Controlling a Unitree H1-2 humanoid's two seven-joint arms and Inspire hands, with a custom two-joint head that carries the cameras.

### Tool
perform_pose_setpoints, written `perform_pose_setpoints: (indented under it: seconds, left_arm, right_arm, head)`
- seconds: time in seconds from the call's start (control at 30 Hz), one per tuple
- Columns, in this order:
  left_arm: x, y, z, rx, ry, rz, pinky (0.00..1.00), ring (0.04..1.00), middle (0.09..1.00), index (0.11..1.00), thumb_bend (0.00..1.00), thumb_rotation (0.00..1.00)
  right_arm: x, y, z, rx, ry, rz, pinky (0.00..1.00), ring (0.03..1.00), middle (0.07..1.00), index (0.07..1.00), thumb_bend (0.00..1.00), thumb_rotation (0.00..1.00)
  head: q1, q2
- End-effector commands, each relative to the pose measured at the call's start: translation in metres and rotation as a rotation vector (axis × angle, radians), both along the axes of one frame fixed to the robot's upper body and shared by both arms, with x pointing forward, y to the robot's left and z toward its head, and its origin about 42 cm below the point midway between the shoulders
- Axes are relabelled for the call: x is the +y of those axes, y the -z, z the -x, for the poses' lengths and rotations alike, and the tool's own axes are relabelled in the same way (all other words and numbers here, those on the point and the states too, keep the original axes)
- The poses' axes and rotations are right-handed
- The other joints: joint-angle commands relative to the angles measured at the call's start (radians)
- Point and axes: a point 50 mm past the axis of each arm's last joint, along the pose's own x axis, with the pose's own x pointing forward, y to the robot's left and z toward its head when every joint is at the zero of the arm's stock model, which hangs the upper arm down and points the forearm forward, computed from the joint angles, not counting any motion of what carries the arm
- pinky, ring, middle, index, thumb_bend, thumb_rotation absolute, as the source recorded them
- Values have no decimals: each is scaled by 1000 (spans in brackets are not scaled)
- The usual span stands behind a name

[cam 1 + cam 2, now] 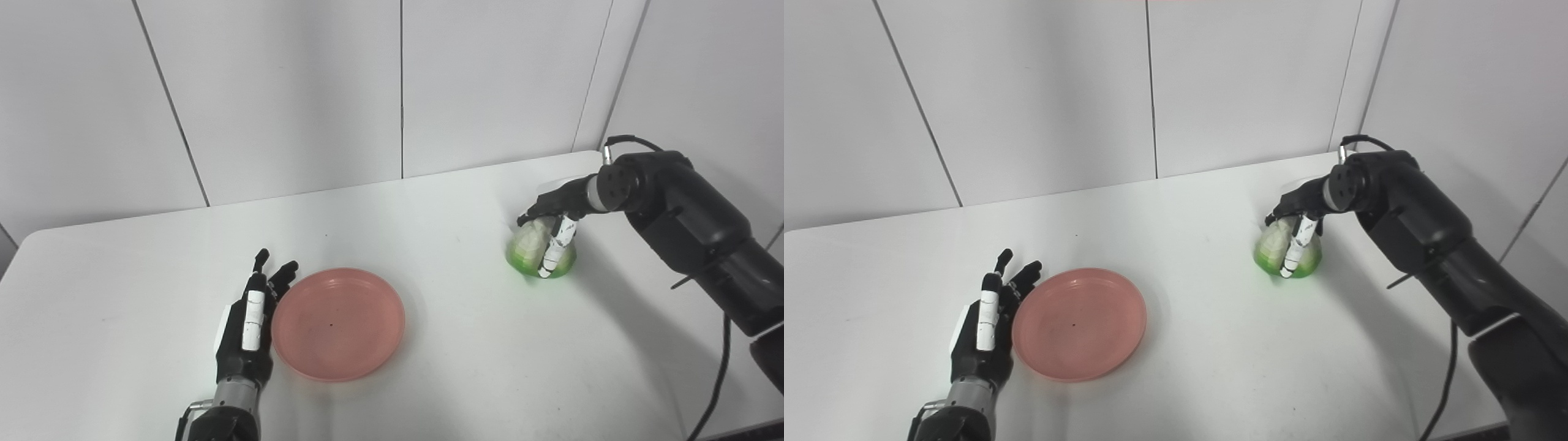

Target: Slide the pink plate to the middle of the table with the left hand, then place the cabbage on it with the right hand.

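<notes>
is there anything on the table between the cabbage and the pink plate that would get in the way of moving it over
Nothing visible. The right hand is part open over the cabbage near the table's right side, and only bare tabletop lies between it and the plate. The left hand rests beside the plate's left side, off that path.

You're looking at a white, smooth-topped table with rounded corners (465, 367), pushed up to a pale panelled wall. A round, shallow pink plastic plate (338, 323) lies flat on it, left of the middle. Well apart, towards the far right corner, a green-and-pale leafy cabbage (531, 250) sits on the tabletop.
</notes>
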Motion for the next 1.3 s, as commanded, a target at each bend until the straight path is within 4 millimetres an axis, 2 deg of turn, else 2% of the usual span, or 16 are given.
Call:
perform_pose_setpoints:
  seconds: [0.0,0.1,0.23,0.4,0.67,0.73,0.77,0.93,0.97,1.03,1.07,1.1,1.17,1.27]
  left_arm:
    - [-6,5,1,48,9,-2,941,884,824,1000,1000,894]
    - [-6,5,1,49,10,12,943,882,820,1000,1000,884]
    - [-6,4,0,49,13,22,961,882,818,1000,1000,875]
    - [-5,3,0,49,12,18,956,878,814,1000,1000,879]
    - [-3,2,2,55,10,19,942,874,806,1000,1000,874]
    - [-3,2,2,54,12,15,944,874,810,1000,1000,876]
    - [-2,2,2,54,12,13,940,872,810,1000,1000,878]
    - [-2,1,2,52,13,7,922,871,811,1000,1000,877]
    - [-2,1,2,52,13,5,921,871,812,1000,1000,879]
    - [-2,2,2,53,13,4,921,871,814,1000,1000,881]
    - [-2,2,2,54,12,6,926,870,813,1000,1000,879]
    - [-2,2,2,56,12,9,930,871,811,1000,1000,877]
    - [-2,2,2,57,12,10,932,872,812,1000,1000,874]
    - [-2,2,1,55,12,7,933,871,812,1000,1000,875]
  right_arm:
    - [3,-19,-5,-66,-13,-3,713,857,915,918,1000,352]
    - [5,-13,-6,-52,-9,-11,706,837,900,918,1000,350]
    - [6,-4,-7,-72,-28,88,723,892,932,904,1000,337]
    - [6,9,-7,-103,-17,156,671,876,943,901,1000,302]
    - [3,27,-7,-101,-14,238,686,878,939,886,1000,255]
    - [2,29,-6,-106,-29,256,674,862,920,875,1000,244]
    - [1,30,-6,-109,-34,263,657,822,878,854,993,210]
    - [2,35,-5,-138,-47,303,593,684,726,748,884,83]
    - [2,36,-5,-142,-53,304,539,633,679,694,847,65]
    - [2,37,-5,-147,-55,293,458,560,621,645,809,44]
    - [1,38,-6,-148,-53,280,387,486,549,579,673,22]
    - [1,39,-7,-149,-58,272,341,434,507,531,588,9]
    - [0,40,-7,-151,-62,259,312,405,498,482,536,1]
    - [-1,37,-7,-154,-68,233,322,408,500,469,529,0]
  head:
    - [1,-1]
    - [4,0]
    - [5,0]
    - [9,5]
    - [6,10]
    - [6,12]
    - [6,12]
    - [5,16]
    - [5,16]
    - [5,16]
    - [5,16]
    - [5,18]
    - [5,18]
    - [5,18]
